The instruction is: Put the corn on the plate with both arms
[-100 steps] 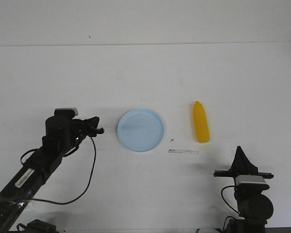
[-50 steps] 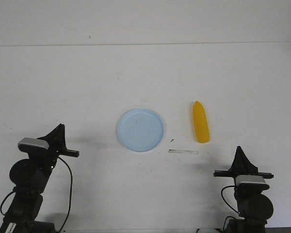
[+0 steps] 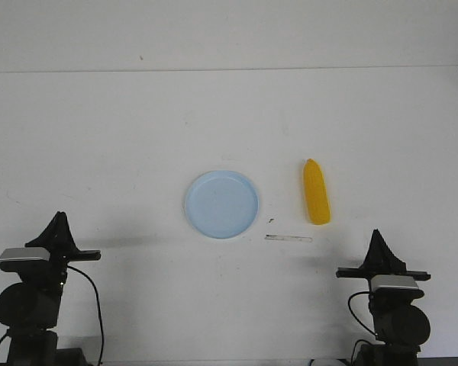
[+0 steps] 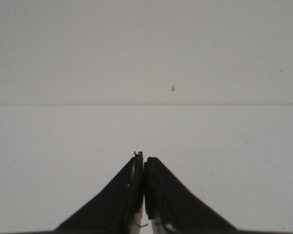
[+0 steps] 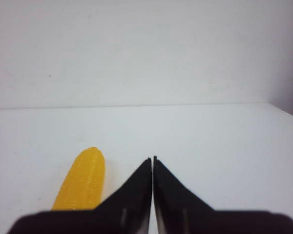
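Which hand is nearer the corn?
Right. The right hand sits just right of the corn, nearer the robot; the left hand is far across, past the plate.

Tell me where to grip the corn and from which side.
Grip the corn across its thick middle, coming from above with the right gripper, which is nearer. It lies flat, lengthwise away from the robot, so fingers should close across its narrow width; the tapered tip would likely slip.

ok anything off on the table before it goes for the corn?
Only a thin pale strip with a small dark speck beside it, lying on the table between the plate and the corn: stray bits, can't tell what. The plate is empty, the corn intact.
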